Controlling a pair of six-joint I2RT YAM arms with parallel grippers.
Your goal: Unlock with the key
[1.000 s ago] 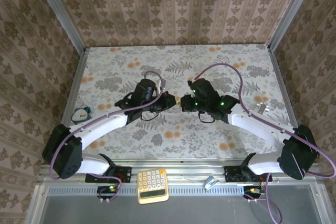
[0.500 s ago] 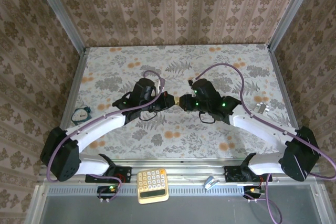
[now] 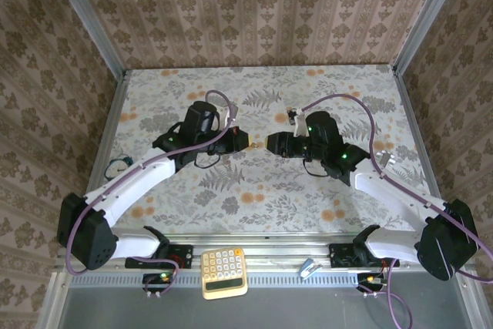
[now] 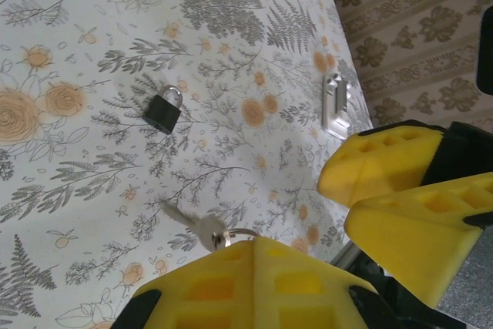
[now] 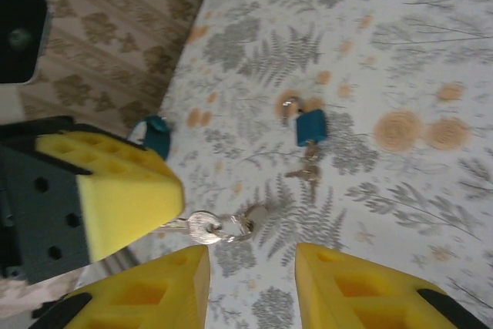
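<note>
Plainly the key (image 5: 204,226) is off the surface (image 3: 254,194), clamped in the closed left pincer (image 3: 242,141) mid-scene. Its long axis runs left to right, poking out of that tip toward the right pincer (image 5: 252,260), whose jaws stand apart just right of it, not touching. We judge the next move turns on that line. From the right wrist we see a blue lock (image 5: 310,126) on the surface, keys at its base; from the left wrist, a black lock (image 4: 163,112) instead. From above, the key is too small to make out.
</note>
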